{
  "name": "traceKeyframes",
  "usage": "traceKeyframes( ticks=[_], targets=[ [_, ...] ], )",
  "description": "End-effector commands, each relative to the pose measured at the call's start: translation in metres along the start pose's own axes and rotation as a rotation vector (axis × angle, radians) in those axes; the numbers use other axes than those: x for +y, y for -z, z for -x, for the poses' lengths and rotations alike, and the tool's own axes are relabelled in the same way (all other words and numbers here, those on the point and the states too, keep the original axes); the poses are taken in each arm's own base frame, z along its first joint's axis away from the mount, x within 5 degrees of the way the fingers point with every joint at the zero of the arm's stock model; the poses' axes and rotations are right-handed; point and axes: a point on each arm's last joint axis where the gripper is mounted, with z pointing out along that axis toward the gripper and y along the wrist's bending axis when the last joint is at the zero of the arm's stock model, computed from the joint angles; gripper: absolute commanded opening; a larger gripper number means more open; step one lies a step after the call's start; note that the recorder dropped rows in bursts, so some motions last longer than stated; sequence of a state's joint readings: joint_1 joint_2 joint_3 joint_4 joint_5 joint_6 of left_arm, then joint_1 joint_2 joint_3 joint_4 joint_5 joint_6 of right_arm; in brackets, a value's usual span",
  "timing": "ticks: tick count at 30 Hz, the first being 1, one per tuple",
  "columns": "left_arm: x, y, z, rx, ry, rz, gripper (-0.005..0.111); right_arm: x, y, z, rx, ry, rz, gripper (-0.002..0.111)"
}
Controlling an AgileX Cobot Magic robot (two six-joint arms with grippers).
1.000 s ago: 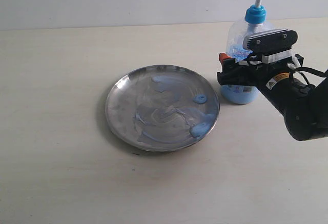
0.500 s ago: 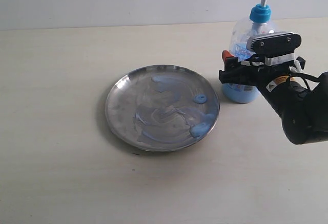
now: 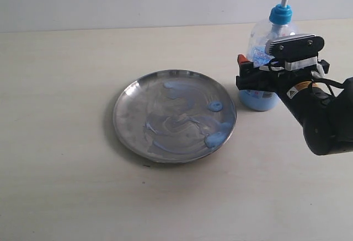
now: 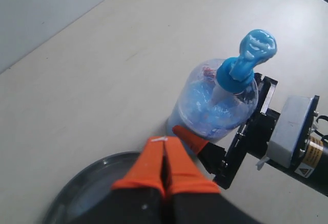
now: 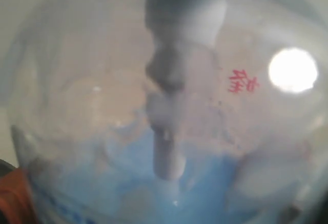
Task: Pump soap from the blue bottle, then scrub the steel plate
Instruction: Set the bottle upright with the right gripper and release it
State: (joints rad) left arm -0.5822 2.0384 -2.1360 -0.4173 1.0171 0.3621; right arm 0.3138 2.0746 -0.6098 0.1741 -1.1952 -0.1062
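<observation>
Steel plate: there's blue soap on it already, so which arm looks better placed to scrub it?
Left, probably. The left pincer is shut, empty and high above the table, while the right pincer is open around the blue bottle beside the plate.

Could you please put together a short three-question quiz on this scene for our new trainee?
1. True or false: the left gripper is open.
2. Where is the blue bottle? A: upright on the table, beside the steel plate. B: on the steel plate. C: lying on its side.
3. Fill in: the blue bottle is between the open fingers of the ___ gripper.
Key: 1, false; 2, A; 3, the right gripper.
</observation>
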Motion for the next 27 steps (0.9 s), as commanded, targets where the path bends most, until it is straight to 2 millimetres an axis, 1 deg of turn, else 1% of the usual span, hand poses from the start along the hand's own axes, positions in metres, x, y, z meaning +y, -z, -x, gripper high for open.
traceKeyframes(
  ticks=[1,7,14,20,24,27],
  targets=[
    [0.0,0.002,0.001,-0.009,0.006,-0.001,0.0,0.0,-0.001,0.004,-0.027,0.025,-0.006,0.1],
    [0.0,0.002,0.001,-0.008,0.007,-0.003,0.0,0.0,0.0,0.008,-0.012,0.019,-0.003,0.1],
    [0.0,0.002,0.001,-0.007,0.006,-0.002,0.0,-0.001,0.007,0.025,0.028,0.005,0.007,0.1],
    [0.0,0.002,0.001,-0.006,0.002,0.0,0.0,-0.007,0.028,0.037,0.065,-0.021,-0.015,0.1],
    [0.0,0.002,0.001,-0.006,0.003,0.0,0.0,-0.016,0.051,0.047,0.087,-0.074,-0.069,0.1],
    [0.0,0.002,0.001,0.0,0.005,-0.002,0.0,-0.017,0.069,0.058,0.085,-0.07,-0.035,0.1]
  ],
)
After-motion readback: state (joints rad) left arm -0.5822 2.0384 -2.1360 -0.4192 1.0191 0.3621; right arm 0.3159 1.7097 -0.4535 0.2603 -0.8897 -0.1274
